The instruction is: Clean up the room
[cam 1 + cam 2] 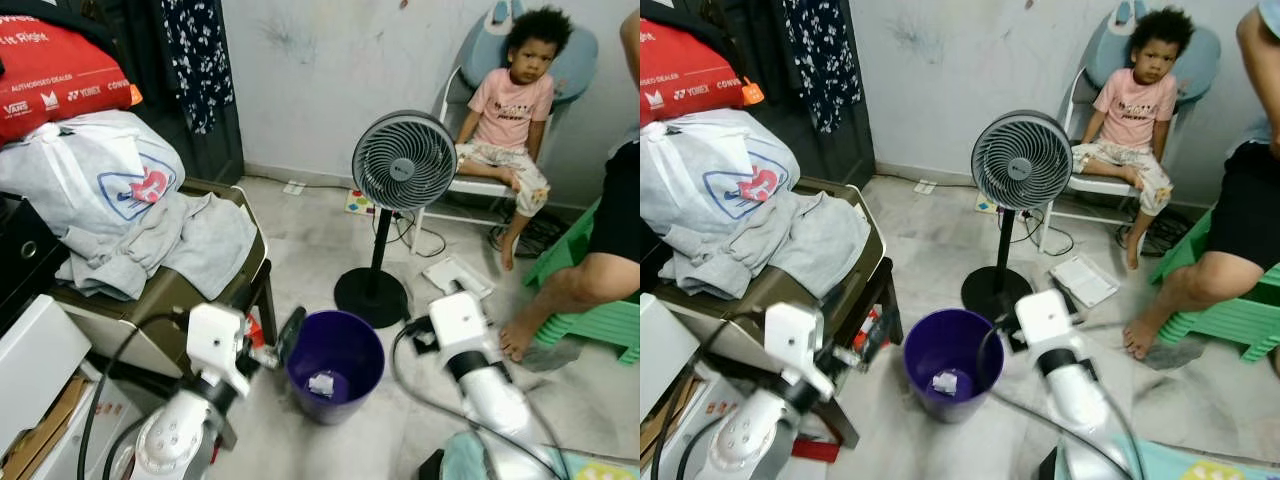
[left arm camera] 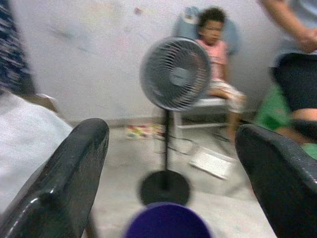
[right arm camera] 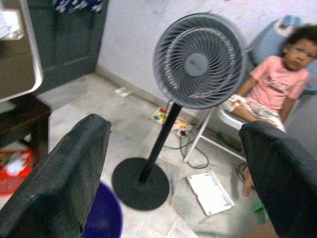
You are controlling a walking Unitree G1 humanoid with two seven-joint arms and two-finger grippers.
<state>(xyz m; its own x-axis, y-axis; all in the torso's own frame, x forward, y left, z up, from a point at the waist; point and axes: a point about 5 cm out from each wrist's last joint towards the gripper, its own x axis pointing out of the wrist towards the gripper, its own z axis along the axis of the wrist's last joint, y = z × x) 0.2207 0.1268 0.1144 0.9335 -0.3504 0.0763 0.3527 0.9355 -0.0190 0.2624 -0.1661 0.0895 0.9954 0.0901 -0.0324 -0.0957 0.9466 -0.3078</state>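
Head views: a purple bin (image 1: 335, 365) stands on the tiled floor (image 1: 310, 250) just in front of the robot, between its two arms, with one scrap of crumpled white paper (image 1: 321, 383) lying at the bottom. Left hand (image 1: 283, 345) hangs beside the bin's left rim, empty; right hand (image 1: 992, 352) sits at the rim's right side, nearer the base of the standing fan (image 1: 400, 170). Behind the fan, a flat white pad (image 1: 457, 275) lies loose on the floor, and a small colourful card (image 1: 359, 203) rests near the wall. A pile of grey clothes (image 1: 165, 245) and a white bag (image 1: 90, 170) heap on a low olive-brown surface (image 1: 170, 300) to the left. A child sits on a chair (image 1: 470, 185); another person's leg rests by a green stool (image 1: 590, 310). Left wrist view: blurred; its two black fingers (image 2: 64, 178) stand wide apart with nothing between, the bin's rim just below. Right wrist view: fingers (image 3: 64, 173) likewise spread and empty, fan and white pad ahead. Judgement: the pad looks light, thin and fairly stiff, lying flush, so best pinched at a raised edge or corner; clothes are soft and limp, take a bunched fold; the fan is top-heavy, grip the pole if at all.
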